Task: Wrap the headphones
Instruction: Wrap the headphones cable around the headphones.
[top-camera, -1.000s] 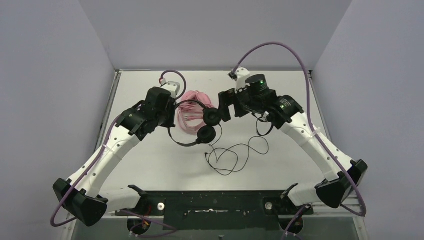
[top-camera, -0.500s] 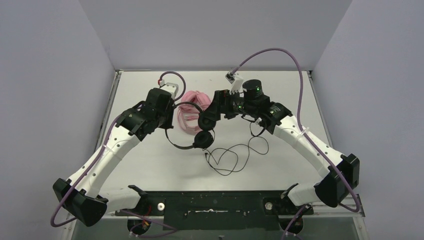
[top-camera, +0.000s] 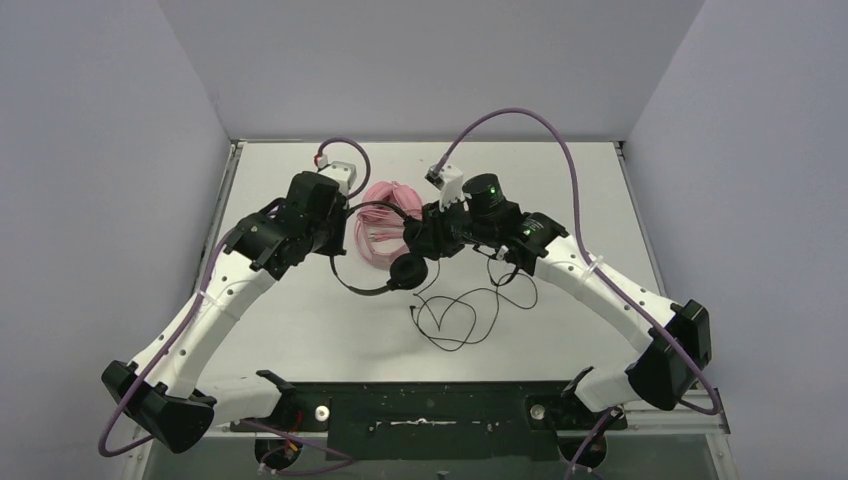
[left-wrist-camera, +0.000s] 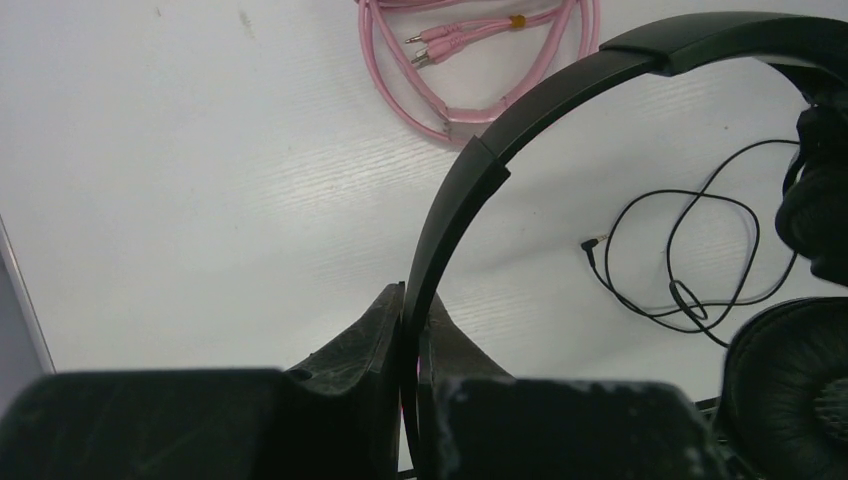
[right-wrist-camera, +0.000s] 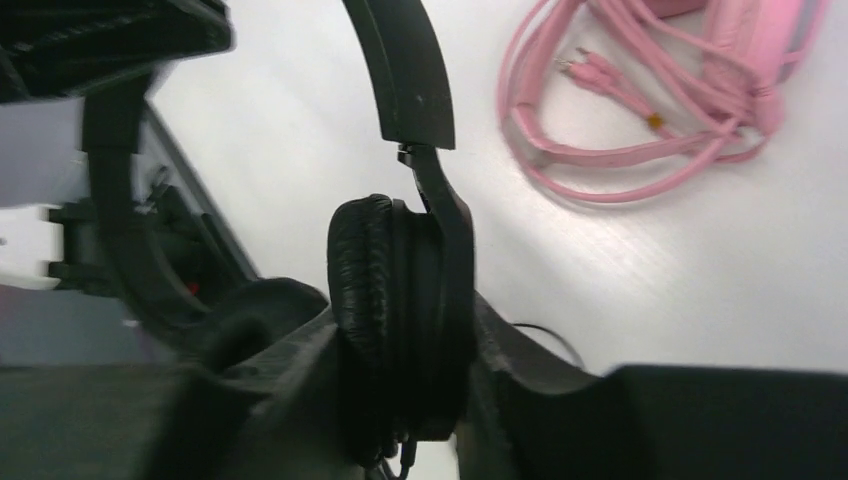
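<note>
The black headphones (top-camera: 352, 287) hang above the table between both grippers. My left gripper (left-wrist-camera: 412, 295) is shut on their thin headband (left-wrist-camera: 470, 190). My right gripper (right-wrist-camera: 405, 320) has its fingers pressed against both sides of the upper ear cup (right-wrist-camera: 395, 270), so it is shut on it. The other ear cup (top-camera: 406, 271) hangs lower. Their thin black cable (top-camera: 460, 315) trails in loose loops on the table. The pink headphones (top-camera: 385, 194) lie behind, with the pink cable (right-wrist-camera: 620, 185) coiled beside them.
The white table (top-camera: 300, 330) has raised edges, and grey walls close in on three sides. The pink cable's plugs (left-wrist-camera: 440, 38) lie near the black headband. The arm bases stand at the near edge.
My right gripper moved left to the upper black ear cup and closed on it from wide open. The left gripper kept its hold on the headband.
</note>
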